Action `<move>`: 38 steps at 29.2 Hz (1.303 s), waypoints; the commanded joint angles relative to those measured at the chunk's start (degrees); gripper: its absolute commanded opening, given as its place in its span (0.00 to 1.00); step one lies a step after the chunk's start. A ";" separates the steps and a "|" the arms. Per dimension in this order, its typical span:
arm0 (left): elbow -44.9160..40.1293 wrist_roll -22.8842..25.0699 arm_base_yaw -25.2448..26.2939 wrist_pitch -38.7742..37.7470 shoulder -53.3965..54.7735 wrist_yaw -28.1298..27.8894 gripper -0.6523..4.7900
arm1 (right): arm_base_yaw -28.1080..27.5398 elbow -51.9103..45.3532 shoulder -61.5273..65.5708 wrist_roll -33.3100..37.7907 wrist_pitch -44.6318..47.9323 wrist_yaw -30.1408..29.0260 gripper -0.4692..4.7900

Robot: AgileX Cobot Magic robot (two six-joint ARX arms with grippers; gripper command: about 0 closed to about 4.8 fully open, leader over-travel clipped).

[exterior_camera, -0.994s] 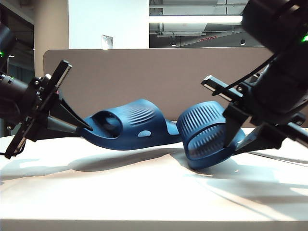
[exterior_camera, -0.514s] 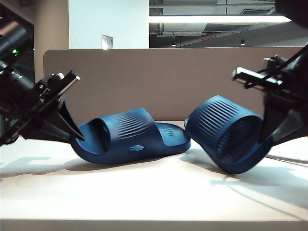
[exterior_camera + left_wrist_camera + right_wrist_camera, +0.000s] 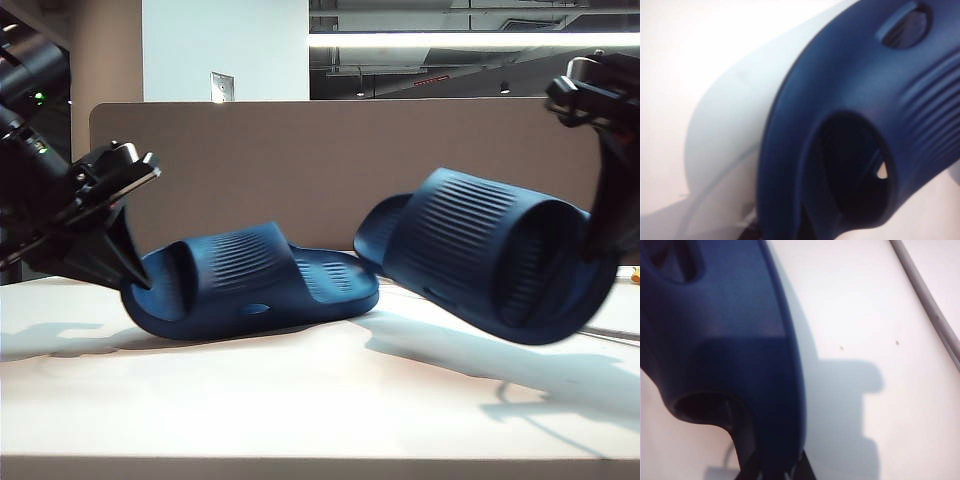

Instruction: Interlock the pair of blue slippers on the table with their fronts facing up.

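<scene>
Two dark blue slippers are over the cream table (image 3: 300,400). The left slipper (image 3: 255,285) lies low at centre-left, strap up, its toe end pinched by my left gripper (image 3: 135,283), which is shut on its sole edge. In the left wrist view that slipper (image 3: 850,100) fills the right side of the picture, and the left gripper (image 3: 777,234) barely shows. The right slipper (image 3: 480,250) hangs tilted above the table at the right, with my right gripper (image 3: 603,235) shut on its toe end. In the right wrist view the right gripper (image 3: 775,471) clamps the sole rim of that slipper (image 3: 725,330).
A brown-grey divider panel (image 3: 330,170) stands behind the table. A grey cable (image 3: 925,295) lies on the tabletop near the right arm. A small orange thing (image 3: 634,275) shows at the far right edge.
The right gripper has risen and swung right, lifting its slipper off the table and away from the other. The left gripper has rolled its slipper, which now sits flatter and lower.
</scene>
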 commanded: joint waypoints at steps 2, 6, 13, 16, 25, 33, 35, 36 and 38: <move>0.37 3.91 2.36 -3.58 -0.15 -2.82 0.11 | 0.00 1.81 -0.61 -6.03 -5.14 -1.49 0.09; 3.23 12.09 2.49 -10.38 -0.13 -9.46 0.11 | 0.00 4.83 -0.61 -8.46 -6.58 -4.13 0.09; 8.76 22.08 2.49 -17.16 -0.15 -11.82 0.11 | -0.04 11.04 -0.57 -13.64 -12.68 -5.55 0.09; 8.76 27.41 2.47 -17.53 -0.13 -11.82 0.11 | -2.08 11.50 -0.55 -15.69 -15.12 -6.84 0.09; 8.76 24.52 2.47 -15.32 -0.13 -15.43 0.11 | -9.01 11.78 2.01 -20.79 -15.41 -20.39 0.09; 8.76 25.18 2.49 -16.59 -0.17 -12.41 0.11 | -9.05 17.75 11.26 -27.21 -16.33 -22.47 0.09; 8.76 25.22 2.51 -16.72 -0.22 -12.41 0.11 | -9.11 19.08 12.13 -28.15 -16.31 -22.43 0.09; 8.81 25.27 2.73 -17.00 -0.66 -12.39 0.11 | -9.25 19.89 12.72 -28.85 -16.41 -22.40 0.09; 9.38 25.64 3.41 -18.69 -1.95 -10.54 0.11 | -10.51 20.44 13.49 -29.81 -16.92 -22.51 0.09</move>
